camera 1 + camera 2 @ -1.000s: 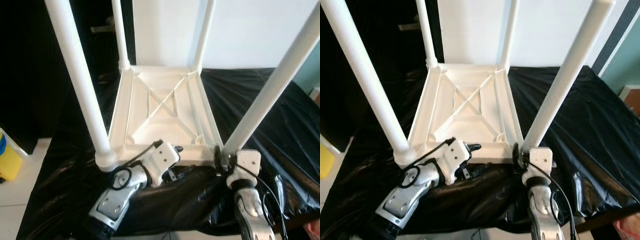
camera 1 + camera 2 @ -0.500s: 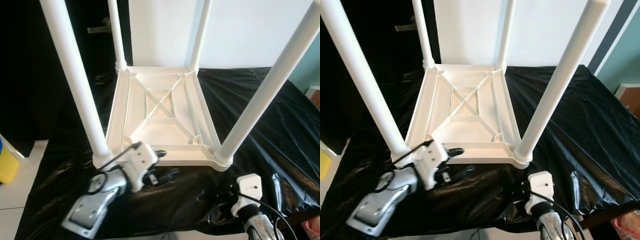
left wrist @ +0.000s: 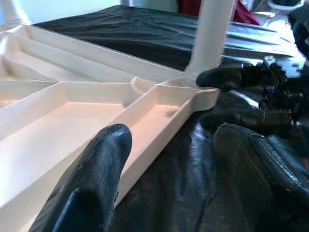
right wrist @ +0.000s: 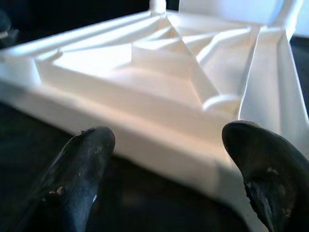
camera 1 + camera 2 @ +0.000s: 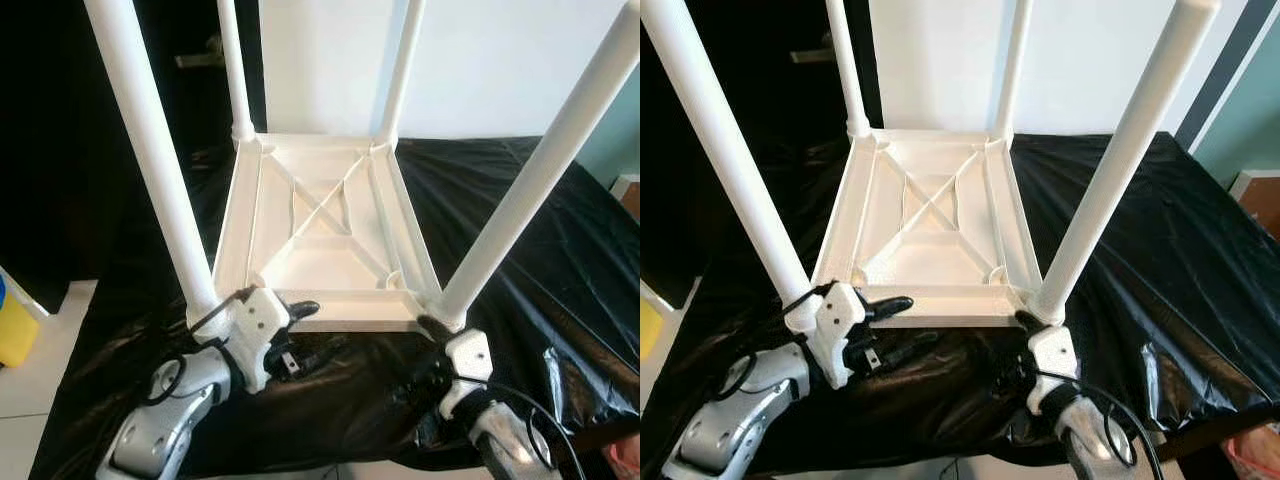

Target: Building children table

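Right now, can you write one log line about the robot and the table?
table: upside down, four legs on | left gripper: open at near edge | right gripper: open by near right leg

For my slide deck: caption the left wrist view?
Left gripper open at the upturned white table rim, on black sheet.

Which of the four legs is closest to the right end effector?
The near right leg. The right end effector sits at its base on the frame corner; the near left leg stands by the left end effector, two stand far back.

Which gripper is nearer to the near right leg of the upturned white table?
Right. The right gripper is at the base of the near right leg; the left gripper straddles the table's near edge by the opposite corner.
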{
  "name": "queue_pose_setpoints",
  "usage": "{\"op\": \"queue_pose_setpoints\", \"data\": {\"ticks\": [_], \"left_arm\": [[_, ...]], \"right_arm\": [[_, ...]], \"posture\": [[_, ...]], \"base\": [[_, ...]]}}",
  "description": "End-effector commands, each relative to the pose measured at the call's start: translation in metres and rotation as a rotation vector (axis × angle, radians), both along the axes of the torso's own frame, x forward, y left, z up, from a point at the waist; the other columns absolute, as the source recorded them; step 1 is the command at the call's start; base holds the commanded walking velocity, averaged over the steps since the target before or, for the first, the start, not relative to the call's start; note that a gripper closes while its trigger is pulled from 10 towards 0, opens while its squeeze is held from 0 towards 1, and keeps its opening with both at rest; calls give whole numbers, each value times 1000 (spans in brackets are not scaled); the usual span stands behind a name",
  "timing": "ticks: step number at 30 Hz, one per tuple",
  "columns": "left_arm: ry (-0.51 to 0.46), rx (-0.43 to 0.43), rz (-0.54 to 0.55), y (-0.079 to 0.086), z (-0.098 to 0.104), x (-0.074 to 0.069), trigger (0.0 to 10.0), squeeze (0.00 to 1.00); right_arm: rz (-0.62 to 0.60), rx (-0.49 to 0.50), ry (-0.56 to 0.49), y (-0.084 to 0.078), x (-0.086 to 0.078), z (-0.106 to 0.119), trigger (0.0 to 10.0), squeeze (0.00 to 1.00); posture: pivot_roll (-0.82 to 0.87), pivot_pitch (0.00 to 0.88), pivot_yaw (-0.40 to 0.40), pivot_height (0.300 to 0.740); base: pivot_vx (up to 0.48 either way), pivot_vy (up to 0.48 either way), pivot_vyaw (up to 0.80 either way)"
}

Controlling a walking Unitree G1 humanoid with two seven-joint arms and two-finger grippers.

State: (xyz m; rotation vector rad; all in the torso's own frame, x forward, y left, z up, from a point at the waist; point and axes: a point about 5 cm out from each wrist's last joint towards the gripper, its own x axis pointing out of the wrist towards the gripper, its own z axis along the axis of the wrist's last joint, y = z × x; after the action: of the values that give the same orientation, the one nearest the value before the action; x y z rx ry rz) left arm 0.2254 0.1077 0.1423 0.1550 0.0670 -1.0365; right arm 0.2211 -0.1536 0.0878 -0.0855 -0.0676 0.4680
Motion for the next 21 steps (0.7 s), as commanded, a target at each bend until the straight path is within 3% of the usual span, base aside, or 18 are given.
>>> {"op": "queue_pose_setpoints", "data": {"ticks": [1, 4, 6, 11, 14, 21], "left_arm": [[9, 4, 73, 4, -2, 2, 10000, 0], [4, 10, 92, 9, -1, 1, 10000, 0], [18, 10, 117, 17, 1, -1, 10000, 0], [41, 24, 129, 23, -1, -6, 10000, 0], [79, 99, 90, 32, -6, -14, 10000, 0], [127, 150, 52, 43, -7, -20, 10000, 0]], "right_arm": [[-4, 2, 1, 0, 2, -1, 10000, 0], [-37, 27, -34, 3, 12, 9, 10000, 0], [-119, 60, -70, 2, 21, 18, 10000, 0], [-193, 68, -86, -3, 25, 20, 10000, 0], [-351, 58, -98, -24, 31, 20, 10000, 0], [-491, 27, -100, -51, 37, 19, 10000, 0]], "posture": [[32, 0, -44, 740], [39, 1, -46, 740], [49, 7, -47, 740], [52, 8, -47, 740], [55, 12, -44, 740], [49, 14, -37, 740]], "base": [[0, 0, 0], [0, 0, 0], [0, 0, 0], [0, 0, 0], [0, 0, 0], [0, 0, 0]]}}
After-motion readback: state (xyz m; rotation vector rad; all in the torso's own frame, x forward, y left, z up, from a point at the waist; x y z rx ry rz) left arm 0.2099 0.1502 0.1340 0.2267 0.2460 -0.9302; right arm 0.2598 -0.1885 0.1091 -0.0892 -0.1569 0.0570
